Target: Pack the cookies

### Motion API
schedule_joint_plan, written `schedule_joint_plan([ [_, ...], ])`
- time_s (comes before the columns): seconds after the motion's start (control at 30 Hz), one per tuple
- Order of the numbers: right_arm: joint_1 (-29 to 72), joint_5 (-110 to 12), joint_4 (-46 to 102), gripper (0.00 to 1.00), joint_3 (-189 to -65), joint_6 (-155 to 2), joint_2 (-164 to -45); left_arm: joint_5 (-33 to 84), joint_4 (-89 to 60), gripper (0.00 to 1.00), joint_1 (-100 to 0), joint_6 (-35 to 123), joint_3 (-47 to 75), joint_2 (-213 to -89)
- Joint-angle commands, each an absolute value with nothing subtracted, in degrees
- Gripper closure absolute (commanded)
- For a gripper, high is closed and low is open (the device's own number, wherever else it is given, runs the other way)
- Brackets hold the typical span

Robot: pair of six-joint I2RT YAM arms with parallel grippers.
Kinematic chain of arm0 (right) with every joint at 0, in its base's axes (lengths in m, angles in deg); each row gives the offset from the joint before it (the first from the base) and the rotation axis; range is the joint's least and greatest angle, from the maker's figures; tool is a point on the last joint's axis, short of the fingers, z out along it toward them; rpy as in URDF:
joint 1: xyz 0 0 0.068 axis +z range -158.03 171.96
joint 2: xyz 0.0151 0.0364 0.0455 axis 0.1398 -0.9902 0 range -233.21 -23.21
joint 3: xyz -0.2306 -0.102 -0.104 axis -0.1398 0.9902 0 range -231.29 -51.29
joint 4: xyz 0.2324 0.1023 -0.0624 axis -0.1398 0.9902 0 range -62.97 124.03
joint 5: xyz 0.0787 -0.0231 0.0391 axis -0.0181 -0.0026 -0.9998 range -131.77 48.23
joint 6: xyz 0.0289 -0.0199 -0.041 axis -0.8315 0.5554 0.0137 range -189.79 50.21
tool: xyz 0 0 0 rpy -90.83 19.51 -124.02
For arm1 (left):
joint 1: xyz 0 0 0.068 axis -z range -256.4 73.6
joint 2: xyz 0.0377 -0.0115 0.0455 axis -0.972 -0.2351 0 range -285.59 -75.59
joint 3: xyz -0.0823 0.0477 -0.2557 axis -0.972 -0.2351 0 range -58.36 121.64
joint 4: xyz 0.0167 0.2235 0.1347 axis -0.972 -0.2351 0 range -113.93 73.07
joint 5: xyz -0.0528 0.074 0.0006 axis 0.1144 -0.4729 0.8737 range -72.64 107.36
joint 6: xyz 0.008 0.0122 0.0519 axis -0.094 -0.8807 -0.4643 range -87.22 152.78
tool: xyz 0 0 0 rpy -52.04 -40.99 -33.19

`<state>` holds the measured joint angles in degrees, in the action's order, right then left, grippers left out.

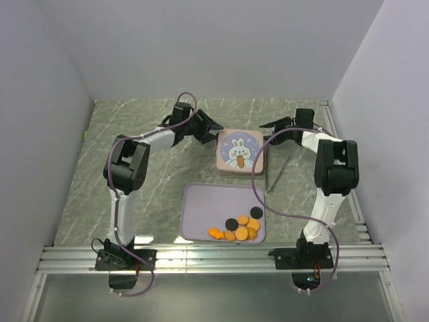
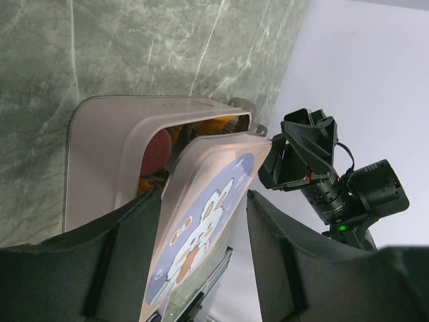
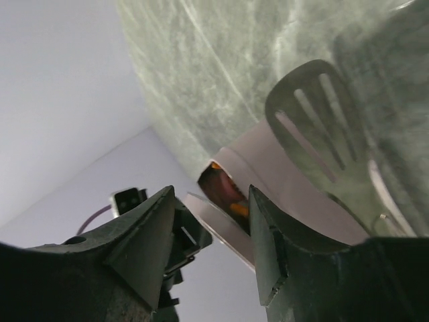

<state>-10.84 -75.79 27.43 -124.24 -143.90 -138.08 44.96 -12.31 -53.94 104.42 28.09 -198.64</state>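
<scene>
A square pink tin (image 2: 100, 147) stands mid-table, and its bunny-printed lid (image 1: 240, 151) lies tilted and ajar on it. Pink and orange cookies (image 2: 157, 149) show through the gap, and the right wrist view shows these cookies (image 3: 228, 191) from the other side. More orange and black cookies (image 1: 241, 228) lie in the lavender tray (image 1: 201, 208). My left gripper (image 1: 213, 127) is at the tin's far-left corner. It (image 2: 203, 194) is open, and the lid (image 2: 214, 181) leans between its fingers with a gap to the right finger. My right gripper (image 1: 268, 125) is at the far-right corner. It (image 3: 212, 191) is open around the lid's edge without touching it.
A pair of slotted tongs (image 1: 276, 168) lies on the table just right of the tin, and its blade (image 3: 315, 107) is close to my right gripper. The tray sits in front of the tin. White walls enclose the table on three sides.
</scene>
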Motion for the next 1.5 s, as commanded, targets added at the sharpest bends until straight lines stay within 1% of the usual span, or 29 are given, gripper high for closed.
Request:
schedule_joint_plan([
  [0.0,-12.16,-74.55,35.11,0.44,-127.57,-138.44,-138.70,45.93,-12.27,0.40,-53.46,103.98,30.76,-197.50],
  [0.27,-12.25,-75.44,38.45,0.44,-133.90,-137.03,-143.35,45.75,-12.54,0.41,-53.46,103.62,30.67,-197.76],
  [0.33,-12.17,-75.17,39.50,0.43,-137.23,-136.50,-144.93,45.66,-12.27,0.41,-53.37,103.71,30.41,-197.94],
  [0.47,-12.43,-73.24,46.07,0.43,-145.14,-133.17,-146.43,45.84,-12.18,0.41,-53.46,103.98,30.32,-198.20],
  [0.5,-12.43,-72.02,47.14,0.43,-147.85,-130.90,-146.17,45.75,-12.27,0.41,-53.46,103.98,30.58,-198.29],
  [0.6,-12.43,-69.03,51.80,0.43,-150.95,-126.41,-144.07,45.75,-12.62,0.41,-53.46,103.63,31.37,-198.81],
  [0.73,-11.91,-67.09,57.16,0.43,-151.66,-120.08,-139.51,45.75,-12.89,0.41,-53.90,103.54,31.72,-199.08],
  [0.8,-10.59,-65.69,63.04,0.43,-152.53,-114.13,-137.83,45.84,-12.63,0.41,-54.34,103.62,31.46,-199.17],
  [0.87,-8.84,-64.54,66.73,0.44,-151.14,-110.59,-133.88,45.84,-12.71,0.41,-54.95,103.62,31.28,-199.17],
  [0.93,-7.86,-63.49,68.24,0.45,-146.67,-105.75,-128.37,46.01,-12.54,0.41,-55.22,103.71,31.11,-199.43],
  [1.0,-3.92,-61.12,69.91,0.46,-141.41,-101.98,-124.22,46.10,-12.71,0.41,-55.74,103.45,31.11,-199.61],
  [1.03,-2.95,-60.67,70.26,0.47,-139.81,-101.09,-120.63,46.01,-12.71,0.41,-55.83,103.19,31.11,-199.61],
  [1.13,0.74,-60.14,71.67,0.50,-134.09,-98.36,-115.17,46.10,-13.15,0.41,-56.36,102.75,31.55,-200.05],
  [1.27,4.09,-61.98,71.68,0.57,-126.02,-96.34,-111.72,46.27,-13.50,0.41,-56.80,101.96,31.81,-199.78],
  [1.3,4.62,-61.99,71.59,0.60,-125.04,-96.33,-111.28,46.36,-13.50,0.41,-56.97,101.87,31.81,-199.78],
  [1.37,6.02,-61.99,71.15,0.63,-122.50,-95.98,-111.10,46.54,-13.42,0.41,-57.24,101.78,31.64,-199.43],
  [1.4,6.46,-61.64,71.06,0.66,-121.87,-95.81,-111.19,46.63,-13.41,0.41,-57.33,101.69,31.55,-199.17],
  [1.47,8.22,-60.59,71.06,0.67,-120.55,-94.93,-111.28,46.72,-13.77,0.41,-57.77,101.25,31.46,-198.65],
])
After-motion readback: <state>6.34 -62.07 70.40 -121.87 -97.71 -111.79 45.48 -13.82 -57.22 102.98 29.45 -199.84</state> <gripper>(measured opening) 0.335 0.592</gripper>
